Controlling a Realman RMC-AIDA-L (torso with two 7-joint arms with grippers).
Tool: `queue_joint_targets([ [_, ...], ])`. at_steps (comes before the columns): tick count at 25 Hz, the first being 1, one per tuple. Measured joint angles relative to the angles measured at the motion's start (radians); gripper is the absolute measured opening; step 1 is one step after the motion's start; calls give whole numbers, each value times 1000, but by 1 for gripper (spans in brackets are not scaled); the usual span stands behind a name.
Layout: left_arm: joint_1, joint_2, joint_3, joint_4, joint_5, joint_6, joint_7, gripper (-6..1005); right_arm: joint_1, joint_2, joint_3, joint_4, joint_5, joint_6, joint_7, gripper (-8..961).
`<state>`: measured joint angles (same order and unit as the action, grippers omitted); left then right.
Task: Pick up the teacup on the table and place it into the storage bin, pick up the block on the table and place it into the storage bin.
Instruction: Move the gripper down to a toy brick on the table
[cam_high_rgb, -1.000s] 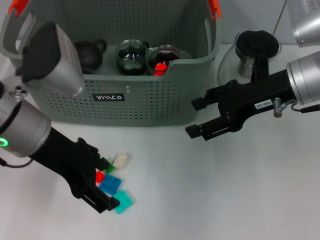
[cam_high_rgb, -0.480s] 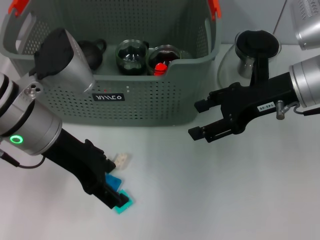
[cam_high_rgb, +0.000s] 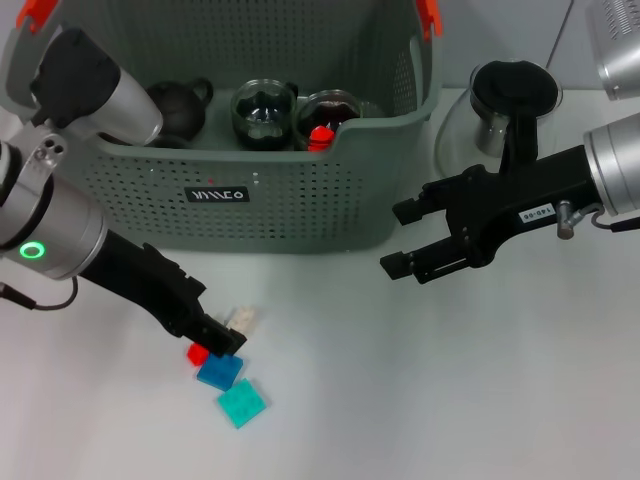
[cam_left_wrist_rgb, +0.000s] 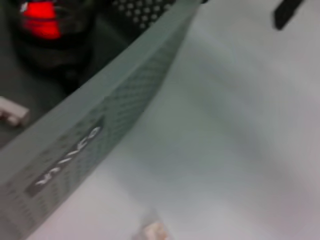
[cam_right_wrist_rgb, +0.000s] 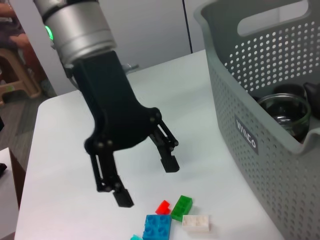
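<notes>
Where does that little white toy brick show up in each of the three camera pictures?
Head view: the white brick lies on the table just before the storage bin, beside the left claw.
Left wrist view: a pale blur at the bottom edge, probably the brick.
Right wrist view: bottom centre, next to a green brick.
Shared landmark: the bin's black label.

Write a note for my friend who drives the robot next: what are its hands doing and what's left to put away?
Left gripper: open, empty, hanging over the blocks on the table.
Right gripper: open, empty, hovering beside the bin.
Done: cups already sit inside the bin.
Left: none of the table blocks (red, green, blue, teal, white) is grabbed yet; pick one up and drop it in the bin.
</notes>
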<state>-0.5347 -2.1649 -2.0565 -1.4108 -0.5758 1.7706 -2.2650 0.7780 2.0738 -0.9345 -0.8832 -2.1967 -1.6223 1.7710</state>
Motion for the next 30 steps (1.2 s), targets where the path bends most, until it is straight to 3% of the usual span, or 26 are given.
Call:
queue_joint_targets([
  [6,-22,2,-3,94,22,-74,-54,935,-2,-2,2,1,0,0,-1,838],
  [18,-71,-4,21,148,31,-127,-241,935,-1,-5,2,1,0,-2,-8,837],
  [30,-113,-3,86,225,37,-165,-293,934,9,-22,-9,3,-7,-33,-23,837],
])
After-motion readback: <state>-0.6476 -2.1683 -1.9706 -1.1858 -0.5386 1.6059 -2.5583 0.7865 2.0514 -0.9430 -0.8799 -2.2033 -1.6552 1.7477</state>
